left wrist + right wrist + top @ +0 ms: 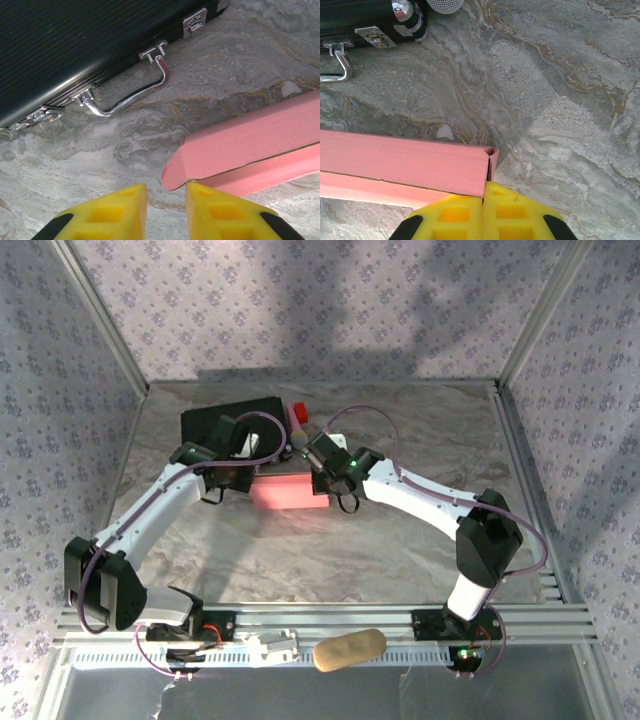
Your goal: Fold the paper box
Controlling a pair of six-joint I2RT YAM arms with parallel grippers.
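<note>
Pink thin cardboard paper box (288, 492): light, easily creased, best pinched at the ends. Right end is held by right gripper (484, 195); left gripper (166, 200) narrow, empty.

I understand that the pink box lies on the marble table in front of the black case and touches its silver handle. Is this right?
Not quite. The box is held above the table in front of the case but does not touch the handle: bare table separates them, as the left wrist view shows.
</note>
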